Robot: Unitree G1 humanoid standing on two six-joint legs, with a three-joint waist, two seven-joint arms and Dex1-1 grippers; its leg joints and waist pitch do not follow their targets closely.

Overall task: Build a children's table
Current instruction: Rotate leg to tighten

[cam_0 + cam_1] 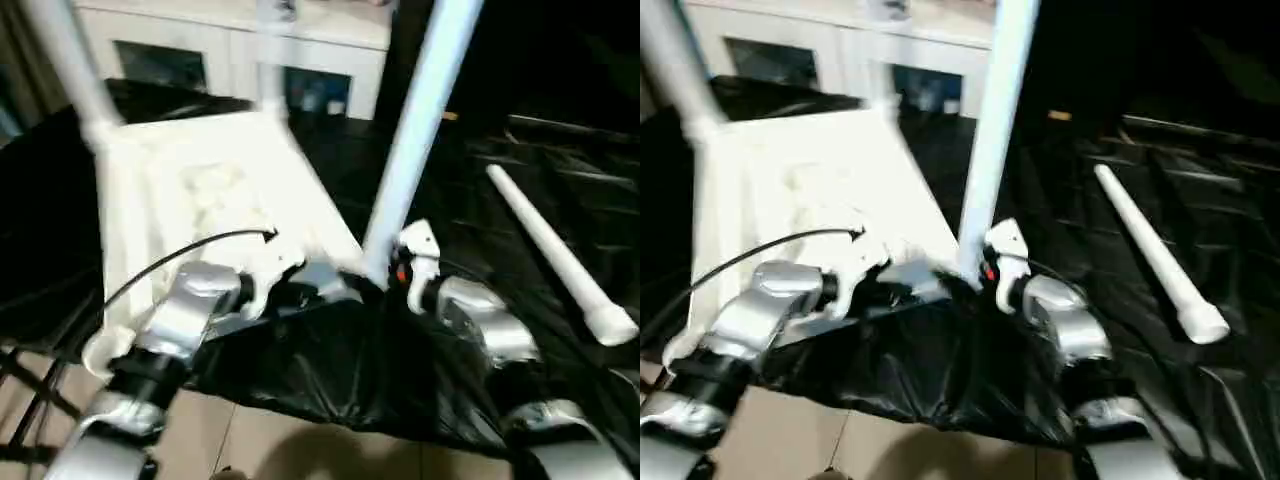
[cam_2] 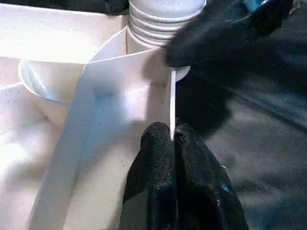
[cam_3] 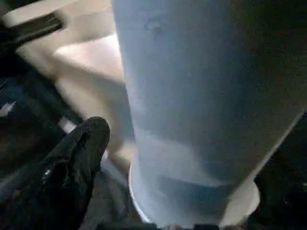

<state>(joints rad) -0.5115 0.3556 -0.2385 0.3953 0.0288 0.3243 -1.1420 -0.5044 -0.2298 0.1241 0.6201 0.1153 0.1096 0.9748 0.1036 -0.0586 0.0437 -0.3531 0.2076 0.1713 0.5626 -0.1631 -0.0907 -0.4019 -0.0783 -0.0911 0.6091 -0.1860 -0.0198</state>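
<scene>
- Three tube legs already stand up from the table top [image 1: 220,190], which lies underside up on black sheeting [image 1: 330,370]: one leg [image 1: 70,65] at its far left corner, one leg [image 1: 420,120] at its far right corner, one leg at the near right corner socket.
- One more loose leg [image 1: 560,250] lies flat on the sheeting, well apart to the right of the table top, with open black sheeting between them.
- Left gripper [image 2: 171,143] is pinched shut on a thin upright rib at the table top's near edge, beside the corner socket [image 2: 53,81].
- Right gripper [image 3: 72,167] sits at the base of the near right leg; one black finger [image 3: 86,143] lies against the tube, but the pair is opening, not clamping it.
- Smooth white plastic throughout; the leg's end shows ringed ridges [image 2: 158,28] where it enters the rounded socket.
- Beyond the table top's far edge stands a white cabinet [image 1: 240,55] with glass doors.
- Near its front edge, the sheeting drapes in creases over pale floor tiles [image 1: 280,450].
</scene>
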